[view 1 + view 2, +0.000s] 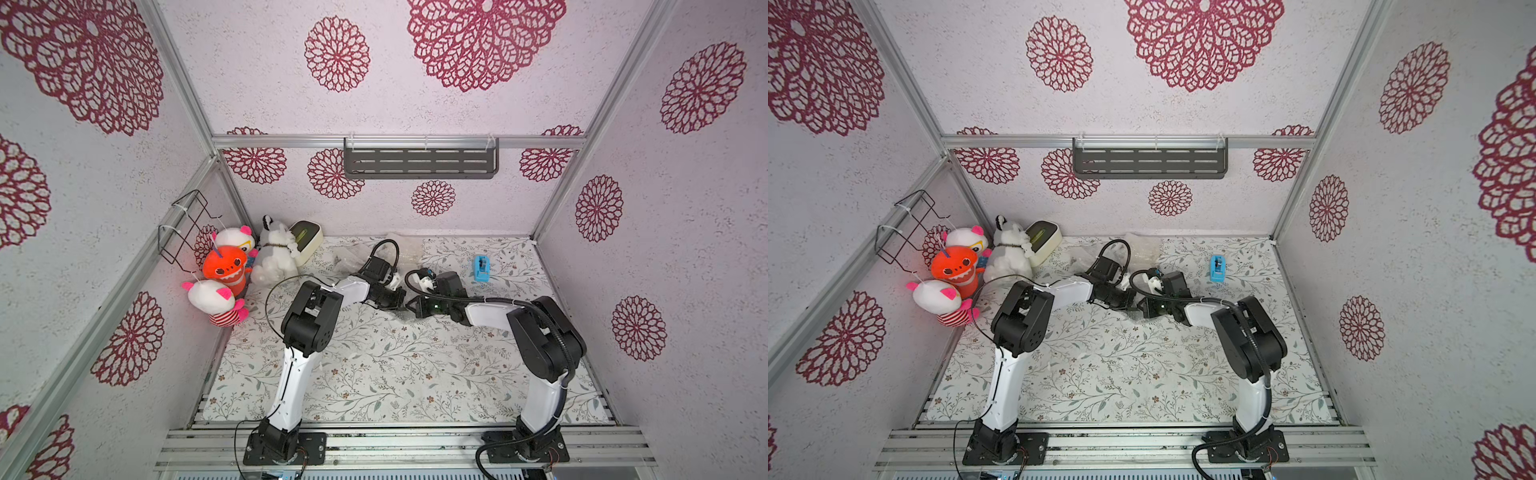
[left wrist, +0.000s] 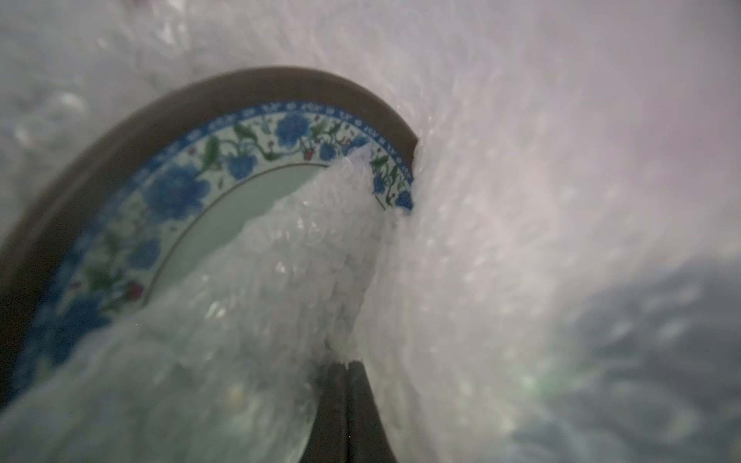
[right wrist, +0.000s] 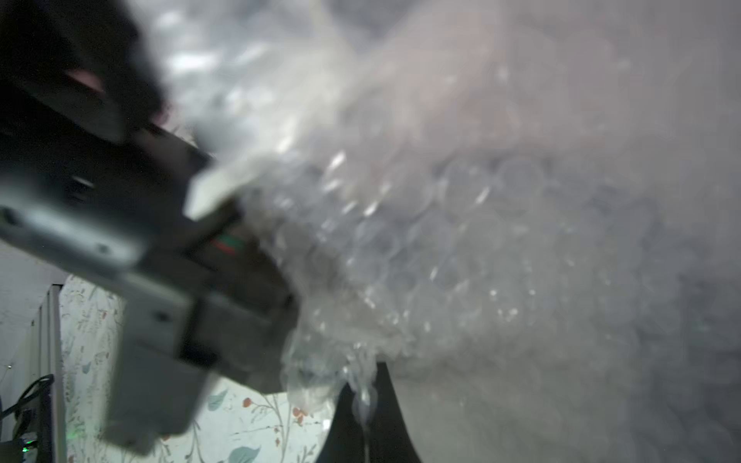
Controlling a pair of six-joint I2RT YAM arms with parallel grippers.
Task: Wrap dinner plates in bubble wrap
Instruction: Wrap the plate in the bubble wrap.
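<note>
One plate we count in progress. Left gripper (image 2: pixel 345 364): jaws together, pinching clear, crinkly bubble wrap (image 2: pixel 481 192). Just beyond its tips: round cream plate with blue floral band and brown rim (image 2: pixel 176 192), half covered. Right gripper (image 3: pixel 363 401): likewise clamped on wrap. We judge folding unfinished; other plates unseen.

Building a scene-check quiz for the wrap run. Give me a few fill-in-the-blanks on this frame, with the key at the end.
1. In the left wrist view, the flowers on the plate rim band are coloured ____.
2. Open or shut: the left gripper and the right gripper are both ____ on the bubble wrap.
3. In both top views, the tape dispenser stands nearer the ____ arm.

Missing words: blue; shut; right.
</note>
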